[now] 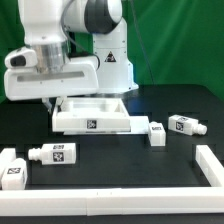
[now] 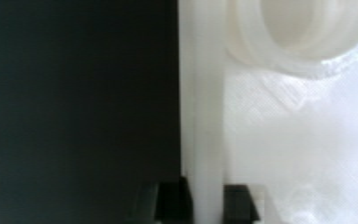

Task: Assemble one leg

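Note:
Several legs lie loose on the black table: one leg [image 1: 52,153] and another [image 1: 12,170] at the exterior view's front left, and one [image 1: 157,131] and one [image 1: 186,124] at the right. The large white panel [image 1: 100,112] lies in the middle. My gripper [image 1: 54,101] is down at the panel's end on the exterior view's left. In the wrist view my gripper [image 2: 204,199] has one dark finger [image 2: 171,198] on each side of the panel's upright edge [image 2: 204,110], closed against it. A round corner socket [image 2: 309,35] shows beyond. No leg is in the wrist view.
A white L-shaped rail [image 1: 211,165] runs along the right and front of the table. The robot's base with a tag [image 1: 110,58] stands behind the panel. The arm's white body [image 1: 50,72] hides the panel's far left part.

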`<state>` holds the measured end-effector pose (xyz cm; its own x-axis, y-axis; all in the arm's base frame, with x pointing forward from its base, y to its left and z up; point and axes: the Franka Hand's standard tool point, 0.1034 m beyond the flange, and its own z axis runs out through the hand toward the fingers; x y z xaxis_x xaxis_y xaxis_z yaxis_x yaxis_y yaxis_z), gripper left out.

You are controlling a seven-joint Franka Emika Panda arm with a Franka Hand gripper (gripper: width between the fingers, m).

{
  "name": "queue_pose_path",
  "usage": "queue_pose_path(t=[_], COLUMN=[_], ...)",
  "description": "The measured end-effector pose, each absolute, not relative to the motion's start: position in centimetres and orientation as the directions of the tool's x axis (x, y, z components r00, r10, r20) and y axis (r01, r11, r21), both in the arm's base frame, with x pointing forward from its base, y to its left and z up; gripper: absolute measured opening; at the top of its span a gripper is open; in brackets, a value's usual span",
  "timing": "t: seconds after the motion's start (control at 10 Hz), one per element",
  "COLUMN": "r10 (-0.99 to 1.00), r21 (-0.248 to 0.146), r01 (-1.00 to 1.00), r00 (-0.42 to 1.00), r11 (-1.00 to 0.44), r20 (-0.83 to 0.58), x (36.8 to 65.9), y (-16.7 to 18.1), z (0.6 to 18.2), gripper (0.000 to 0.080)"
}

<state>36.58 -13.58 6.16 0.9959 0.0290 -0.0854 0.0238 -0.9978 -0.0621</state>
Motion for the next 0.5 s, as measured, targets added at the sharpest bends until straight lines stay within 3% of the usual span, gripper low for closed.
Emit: queue_pose_path(t=[0.2, 0.3, 0.5], r10=[-0.057, -0.082, -0.061], r21=[-0.099, -0.096, -0.093], r01=[-0.066, -0.09, -0.068], r00=[0.994, 0.994, 0.995], r11=[-0.993, -0.991, -0.993], r20=[-0.09, -0.077, -0.081], x=[38.6, 39.6, 40.0], y=[-11.8, -11.1, -10.6], z=[10.8, 11.5, 10.9], gripper=[0.0054, 0.0054, 0.0054])
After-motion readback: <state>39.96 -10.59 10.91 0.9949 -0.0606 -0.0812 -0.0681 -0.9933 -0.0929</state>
